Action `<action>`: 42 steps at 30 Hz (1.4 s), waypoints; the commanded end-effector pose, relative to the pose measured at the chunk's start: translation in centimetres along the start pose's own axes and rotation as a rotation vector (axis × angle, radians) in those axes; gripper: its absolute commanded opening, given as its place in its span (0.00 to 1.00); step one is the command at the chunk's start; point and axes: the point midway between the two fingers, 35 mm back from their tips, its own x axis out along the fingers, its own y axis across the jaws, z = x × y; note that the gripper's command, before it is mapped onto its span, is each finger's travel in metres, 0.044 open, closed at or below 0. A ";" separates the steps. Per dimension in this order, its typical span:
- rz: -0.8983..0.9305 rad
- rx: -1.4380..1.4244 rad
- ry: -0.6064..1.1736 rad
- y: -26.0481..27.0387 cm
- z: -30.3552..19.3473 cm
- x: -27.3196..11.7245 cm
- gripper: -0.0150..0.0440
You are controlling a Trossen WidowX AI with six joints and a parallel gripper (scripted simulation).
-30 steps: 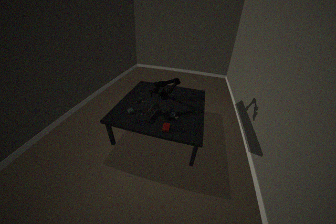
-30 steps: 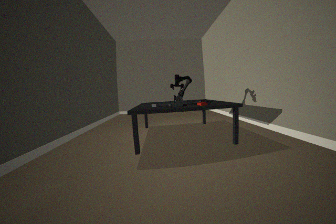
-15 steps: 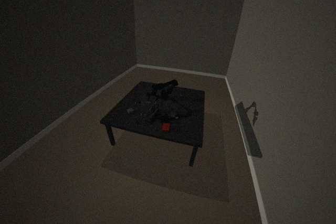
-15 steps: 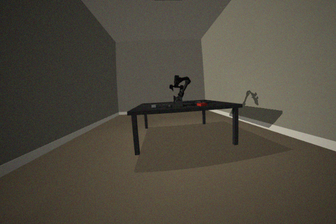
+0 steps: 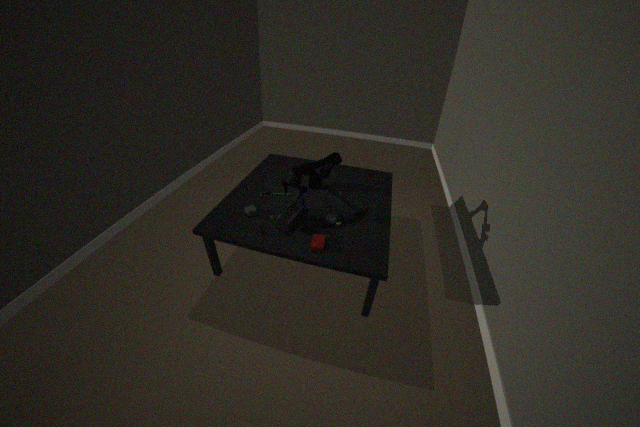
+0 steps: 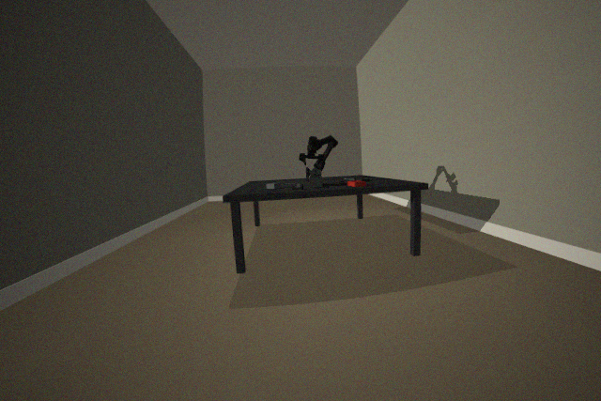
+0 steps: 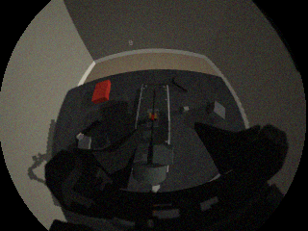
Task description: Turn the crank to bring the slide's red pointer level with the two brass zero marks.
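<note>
The crank machine (image 7: 154,153) is a grey housing with a rounded front and two pale rails running away from it, in the middle of the wrist view. Its small red pointer (image 7: 153,116) sits between the rails near orange-brass marks; the view is too coarse to tell whether they are exactly level. A pale crank hub (image 7: 155,188) shows at the housing's near end. The crank handle is not clearly visible among the dark gripper parts. My gripper (image 5: 295,189) (image 6: 312,163) is open and empty, raised above the table, with its fingers wide apart on either side in the wrist view.
A red block (image 5: 318,242) (image 6: 356,183) (image 7: 101,91) and a pale block (image 7: 85,142) lie left of the machine in the wrist view. A grey block (image 5: 250,211) (image 6: 269,186) (image 7: 218,110), a small pale piece (image 7: 185,109) and a dark rod (image 7: 179,86) lie right.
</note>
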 end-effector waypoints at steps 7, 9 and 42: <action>-0.005 0.003 0.000 -0.1 -0.1 0.1 1.00; -0.005 0.003 0.000 -0.1 0.0 0.0 1.00; -0.028 0.157 -0.052 2.1 -4.9 -11.1 1.00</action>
